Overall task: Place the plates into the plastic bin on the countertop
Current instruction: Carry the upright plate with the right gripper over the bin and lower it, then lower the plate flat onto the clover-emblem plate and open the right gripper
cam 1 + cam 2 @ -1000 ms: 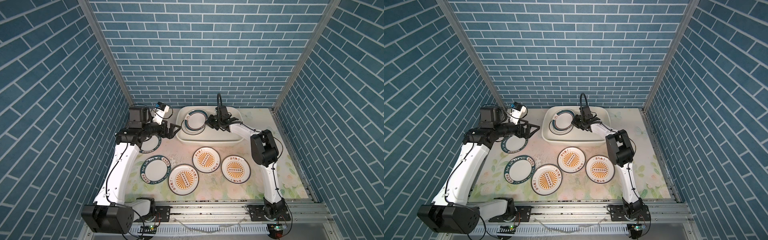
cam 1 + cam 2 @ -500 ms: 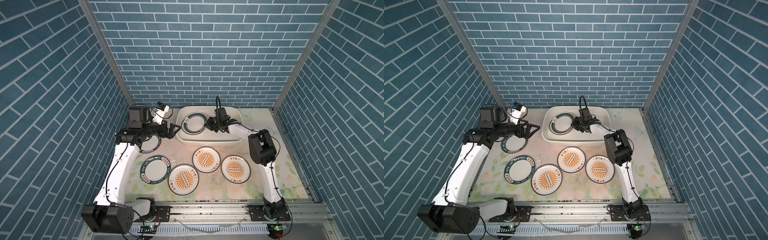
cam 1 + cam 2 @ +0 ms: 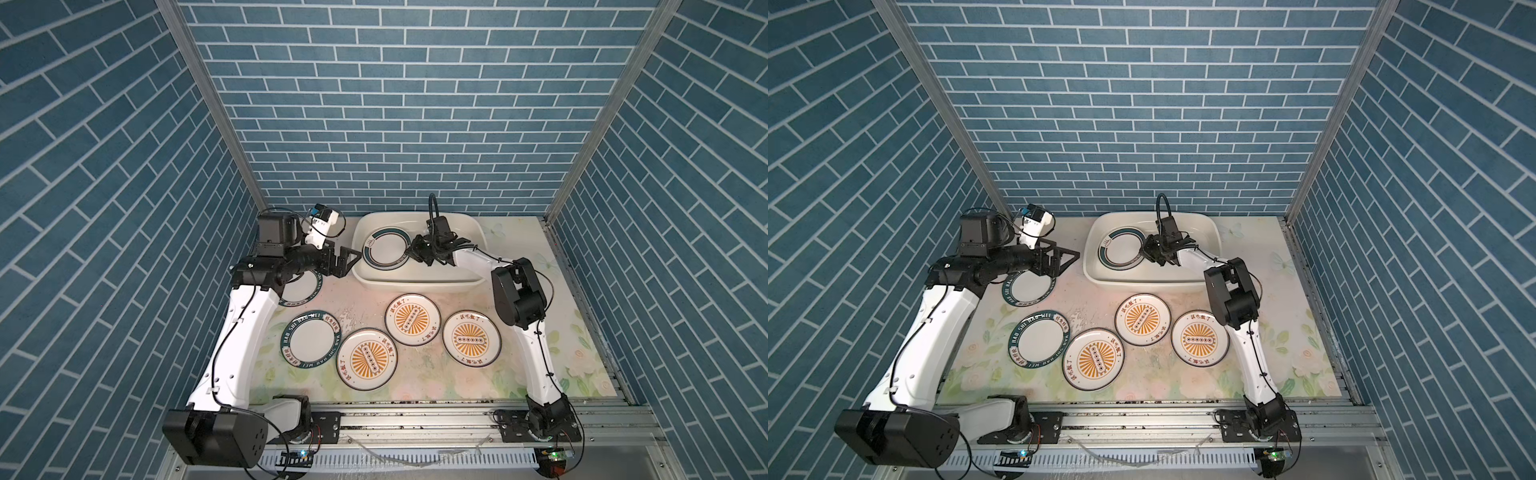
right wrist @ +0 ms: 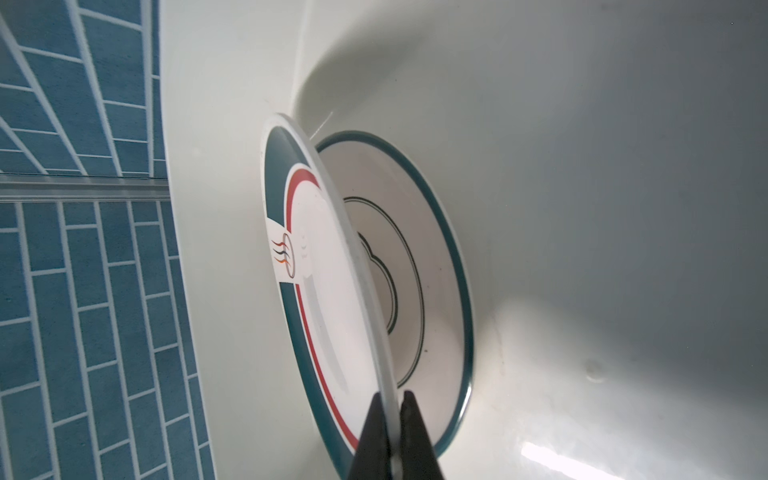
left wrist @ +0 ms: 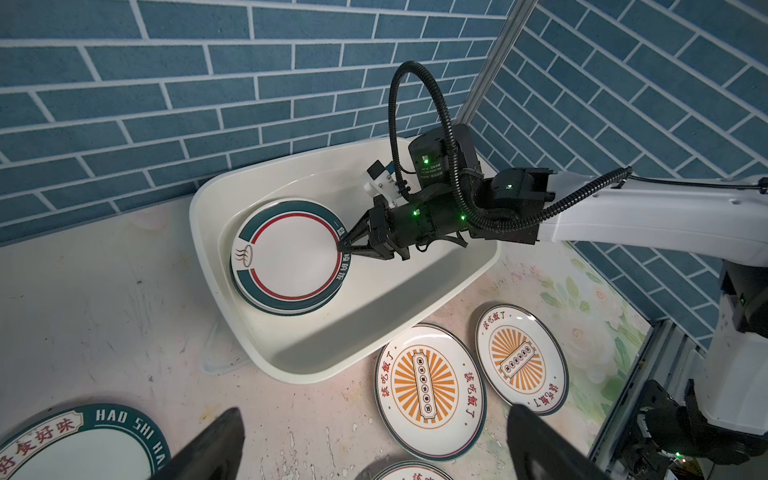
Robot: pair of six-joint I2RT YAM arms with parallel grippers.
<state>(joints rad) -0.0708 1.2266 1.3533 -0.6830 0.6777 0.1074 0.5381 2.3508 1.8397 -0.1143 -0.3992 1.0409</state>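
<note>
1. The countertop (image 3: pixel 365 293) carries five plates lying flat: three sunburst plates (image 3: pixel 412 320) and two lettered plates (image 3: pixel 311 340).
2. The plastic bin (image 3: pixel 419 283) at the back holds one plate (image 4: pixel 436 257), with the ringed plate (image 5: pixel 291 257) tilted above it.
3. The plates look rigid, glossy and breakable. They are probably slippery, so the thin rim is the only hold.
4. The right gripper (image 5: pixel 343 246) pinches the ringed plate's rim, jaws nearly together. The left gripper (image 3: pixel 352 262) gapes wide, empty.

The floral countertop (image 3: pixel 453 386) bears the plastic bin (image 3: pixel 415 284), three sunburst plates (image 3: pixel 412 319) and two teal-banded plates (image 3: pixel 311 339).
</note>
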